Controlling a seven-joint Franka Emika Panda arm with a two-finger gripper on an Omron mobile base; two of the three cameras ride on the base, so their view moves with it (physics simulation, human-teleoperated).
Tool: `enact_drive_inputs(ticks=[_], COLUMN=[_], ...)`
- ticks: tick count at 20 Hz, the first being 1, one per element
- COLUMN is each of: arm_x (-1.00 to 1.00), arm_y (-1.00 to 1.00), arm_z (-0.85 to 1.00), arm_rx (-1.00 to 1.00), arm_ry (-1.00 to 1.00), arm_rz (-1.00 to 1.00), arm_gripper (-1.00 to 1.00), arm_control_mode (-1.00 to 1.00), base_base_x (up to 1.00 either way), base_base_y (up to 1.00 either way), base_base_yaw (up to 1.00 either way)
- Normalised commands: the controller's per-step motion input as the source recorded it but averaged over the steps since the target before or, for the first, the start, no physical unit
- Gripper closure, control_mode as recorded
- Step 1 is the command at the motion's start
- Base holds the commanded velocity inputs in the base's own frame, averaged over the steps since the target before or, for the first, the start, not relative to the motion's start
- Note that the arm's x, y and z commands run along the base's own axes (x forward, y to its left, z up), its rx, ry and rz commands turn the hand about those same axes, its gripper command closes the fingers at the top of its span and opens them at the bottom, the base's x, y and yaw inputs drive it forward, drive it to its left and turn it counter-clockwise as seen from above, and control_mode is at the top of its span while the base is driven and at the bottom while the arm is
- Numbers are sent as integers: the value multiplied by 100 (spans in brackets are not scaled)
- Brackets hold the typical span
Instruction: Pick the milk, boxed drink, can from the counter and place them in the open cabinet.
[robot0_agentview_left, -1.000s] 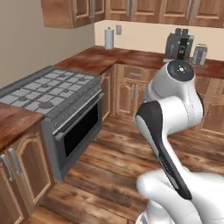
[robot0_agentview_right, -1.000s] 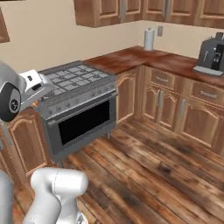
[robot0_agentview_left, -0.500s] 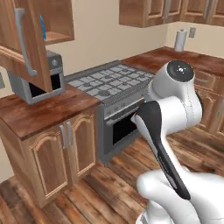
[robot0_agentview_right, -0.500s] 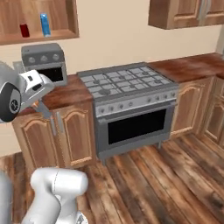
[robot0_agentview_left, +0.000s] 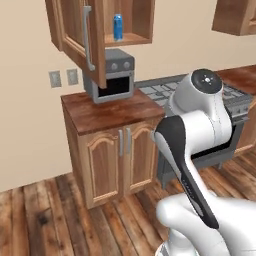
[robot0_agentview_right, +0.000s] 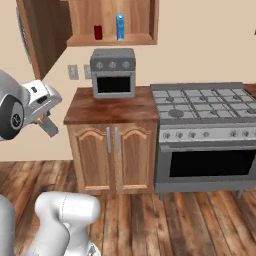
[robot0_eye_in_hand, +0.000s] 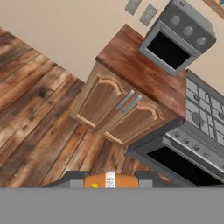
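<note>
My gripper (robot0_eye_in_hand: 109, 181) is shut on the boxed drink (robot0_eye_in_hand: 97, 180), a yellow-orange box that fills the gap between the dark fingertips (robot0_eye_in_hand: 72, 176) at the bottom of the hand view. In the right base view the gripper (robot0_agentview_right: 48, 125) hangs at the left, well short of the counter (robot0_agentview_right: 109, 108). The open cabinet (robot0_agentview_right: 110, 40) hangs above it, with the red can (robot0_agentview_right: 98, 32) and the blue milk (robot0_agentview_right: 120, 26) standing on its shelf. From the left base view I see the milk (robot0_agentview_left: 117, 27) to the right of the door's grey bar handle (robot0_agentview_left: 88, 38).
A grey toaster oven (robot0_agentview_right: 113, 72) sits on the counter under the cabinet. A gas stove (robot0_agentview_right: 205, 102) adjoins the counter on the right. The cabinet door (robot0_agentview_left: 75, 35) swings out to the left. Wooden floor (robot0_eye_in_hand: 39, 113) lies between me and the counter.
The whole picture has swung round as the base turned: the stove slid to the right and the open cabinet over the short counter came to the middle. The gripper stays shut on the box.
</note>
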Motion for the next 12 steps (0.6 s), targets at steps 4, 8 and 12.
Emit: enact_drive_inputs(ticks=[4, 8, 12], arm_x=[0, 0, 0], arm_y=[0, 0, 0], arm_z=[0, 0, 0], arm_rx=[0, 0, 0], arm_ry=[0, 0, 0], arm_rz=[0, 0, 0], arm_gripper=[100, 100, 100], arm_control_mode=[100, 100, 100], base_base_x=[-1, 1, 14], base_base_y=[-6, -49, -59], base_base_yaw=[10, 6, 12])
